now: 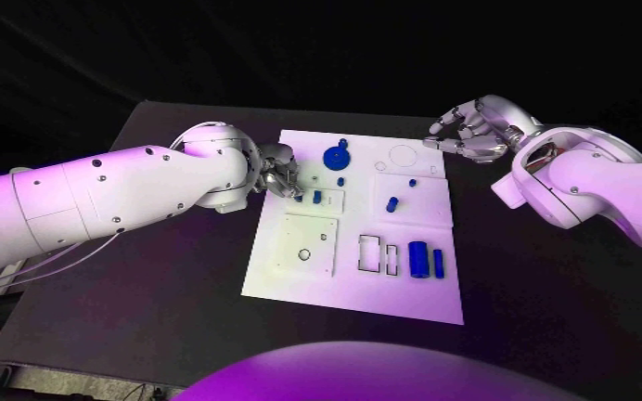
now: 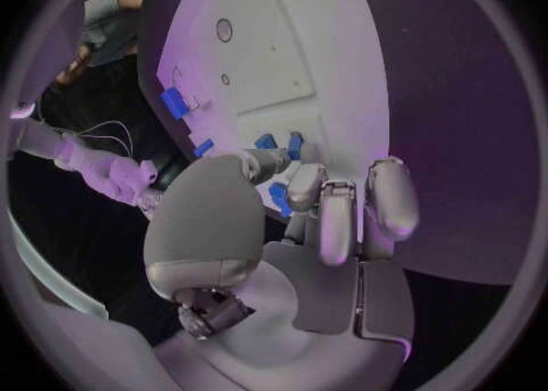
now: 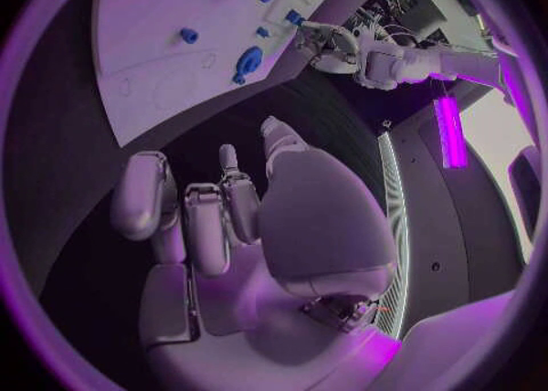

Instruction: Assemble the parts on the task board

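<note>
The white task board (image 1: pixel 301 271) lies mid-table. On it are a blue gear-like part (image 1: pixel 336 157), a small blue part (image 1: pixel 317 197) in a recess, a blue cylinder (image 1: pixel 392 203) and two blue bars (image 1: pixel 418 259) near the front right. My left hand (image 1: pixel 278 175) hovers at the board's left edge, fingers curled beside the recessed part. In the left wrist view a blue piece (image 2: pixel 279 197) shows between that hand's (image 2: pixel 325 204) thumb and fingers; whether it is held I cannot tell. My right hand (image 1: pixel 468 134) hovers off the board's far right corner, fingers curled in on nothing (image 3: pixel 211 213).
A square white plate (image 1: pixel 308 243) with a small hole sits on the board's front left. Rectangular slots (image 1: pixel 378 254) lie beside the bars. Black table surrounds the board, with room left and right. The right wrist view shows the board (image 3: pixel 149 44), gear (image 3: pixel 247 62) and left hand (image 3: pixel 325 44).
</note>
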Robot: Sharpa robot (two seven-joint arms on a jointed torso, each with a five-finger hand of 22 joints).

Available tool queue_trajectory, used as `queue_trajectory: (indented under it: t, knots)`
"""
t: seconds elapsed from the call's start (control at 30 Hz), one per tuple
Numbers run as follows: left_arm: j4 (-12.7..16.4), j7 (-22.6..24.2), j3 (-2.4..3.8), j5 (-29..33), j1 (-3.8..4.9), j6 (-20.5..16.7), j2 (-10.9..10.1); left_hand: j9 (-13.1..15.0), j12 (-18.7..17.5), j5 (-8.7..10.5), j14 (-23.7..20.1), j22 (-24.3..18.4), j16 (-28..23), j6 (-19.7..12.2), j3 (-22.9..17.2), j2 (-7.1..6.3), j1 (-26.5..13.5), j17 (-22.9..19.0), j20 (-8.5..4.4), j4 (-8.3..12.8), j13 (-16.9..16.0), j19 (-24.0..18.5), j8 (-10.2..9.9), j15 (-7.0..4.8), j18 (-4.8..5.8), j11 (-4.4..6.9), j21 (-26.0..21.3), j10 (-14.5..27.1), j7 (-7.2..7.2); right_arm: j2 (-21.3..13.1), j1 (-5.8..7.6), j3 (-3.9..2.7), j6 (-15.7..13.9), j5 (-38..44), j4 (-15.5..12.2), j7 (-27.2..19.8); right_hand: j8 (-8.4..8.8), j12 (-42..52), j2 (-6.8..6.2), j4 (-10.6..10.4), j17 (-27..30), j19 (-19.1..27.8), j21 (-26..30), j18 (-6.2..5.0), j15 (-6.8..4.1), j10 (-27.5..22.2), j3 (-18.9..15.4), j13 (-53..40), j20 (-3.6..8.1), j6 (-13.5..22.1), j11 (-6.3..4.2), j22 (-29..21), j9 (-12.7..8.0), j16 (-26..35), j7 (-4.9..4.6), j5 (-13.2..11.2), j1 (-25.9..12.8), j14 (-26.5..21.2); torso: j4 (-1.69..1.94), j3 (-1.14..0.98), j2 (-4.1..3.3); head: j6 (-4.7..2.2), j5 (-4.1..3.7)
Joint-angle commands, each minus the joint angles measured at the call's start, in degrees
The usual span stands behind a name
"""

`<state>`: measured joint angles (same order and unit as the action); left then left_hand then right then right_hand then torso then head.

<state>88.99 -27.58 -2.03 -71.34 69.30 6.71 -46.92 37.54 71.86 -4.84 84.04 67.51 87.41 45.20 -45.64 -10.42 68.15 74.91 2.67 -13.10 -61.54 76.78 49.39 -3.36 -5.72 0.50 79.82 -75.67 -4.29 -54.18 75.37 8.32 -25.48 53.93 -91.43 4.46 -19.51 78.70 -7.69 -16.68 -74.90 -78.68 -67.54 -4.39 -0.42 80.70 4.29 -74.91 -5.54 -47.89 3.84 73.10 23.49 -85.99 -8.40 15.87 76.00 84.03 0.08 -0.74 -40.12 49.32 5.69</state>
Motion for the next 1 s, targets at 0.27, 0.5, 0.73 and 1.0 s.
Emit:
queue_trajectory:
  t: [0.27, 0.5, 0.73, 1.0]
  knots:
    - [0.3, 0.5, -0.02, 1.0, -0.11, 1.4, 0.0, 0.0, 0.4, -0.23, 4.8, 0.1, 0.2, 0.2, -9.8, -0.34, 0.5, 11.0, -0.05, 9.5, -0.1, 0.5, 0.4, -0.47, 0.95, 0.07, 0.3, -0.4, 0.46, 0.1, -0.03, -0.01, 0.2, 0.5, 0.0, -0.2, -0.20, -0.3, 0.26, 0.0, -6.0, 0.2, 0.3, -0.90, -0.06, -0.3, -0.2, -3.0, -0.03, 0.3, -0.14, 0.0, 0.1, 0.2, -0.05, 0.3, -0.2, 3.8, 0.00, -0.02, 0.00, 0.16, -0.02]
    - [0.5, 0.7, 0.07, 1.7, 0.04, 2.7, 0.0, 0.1, 0.4, -0.26, 4.8, 0.2, 0.2, 0.3, -10.1, -0.56, 0.5, 11.0, -0.08, 9.7, -0.1, 0.5, 0.5, -0.51, 0.96, 0.11, 0.3, -0.5, 0.50, 0.1, -0.03, -0.01, 0.3, 0.5, 0.1, -0.1, -0.20, -0.3, 0.26, 0.0, -6.0, 0.2, 0.3, -0.90, -0.06, -0.3, -0.2, -3.0, -0.03, 0.3, -0.14, 0.0, 0.1, 0.2, -0.05, 0.3, -0.2, 3.8, -0.07, -0.05, -0.03, 0.15, 0.00]
    - [0.4, 0.7, 0.10, 1.8, 0.15, 4.3, 0.3, 0.1, 0.4, -0.45, 4.8, 0.3, 0.2, 0.5, -10.4, -0.93, 0.4, 11.0, -0.12, 10.1, -0.2, 0.5, 0.6, -0.54, 0.97, 0.15, 0.4, -0.7, 0.54, 0.2, -0.03, -0.01, 0.3, 0.5, 0.1, -0.1, -0.20, -0.3, 0.26, 0.0, -6.0, 0.2, 0.3, -0.90, -0.06, -0.3, -0.2, -3.0, -0.03, 0.3, -0.14, 0.0, 0.1, 0.2, -0.05, 0.3, -0.2, 3.8, 0.00, -0.03, -0.06, 0.34, -0.06]
    - [0.1, 0.5, 0.11, 1.8, 0.19, 4.9, 0.5, 0.1, 0.4, -0.65, 4.8, 0.2, 0.2, 0.6, -10.6, -1.12, 0.3, 11.0, -0.13, 10.2, -0.2, 0.5, 0.7, -0.56, 0.97, 0.18, 0.4, -0.7, 0.56, 0.2, -0.03, -0.01, 0.3, 0.5, 0.2, -0.1, -0.32, -0.3, 0.32, 0.0, -5.9, 0.2, 0.3, -0.91, -0.08, -0.3, -0.2, -3.0, -0.01, 0.3, -0.16, -0.1, 0.1, 0.2, -0.03, 0.4, -0.3, 3.8, -0.01, -0.01, -0.01, 0.39, -0.08]
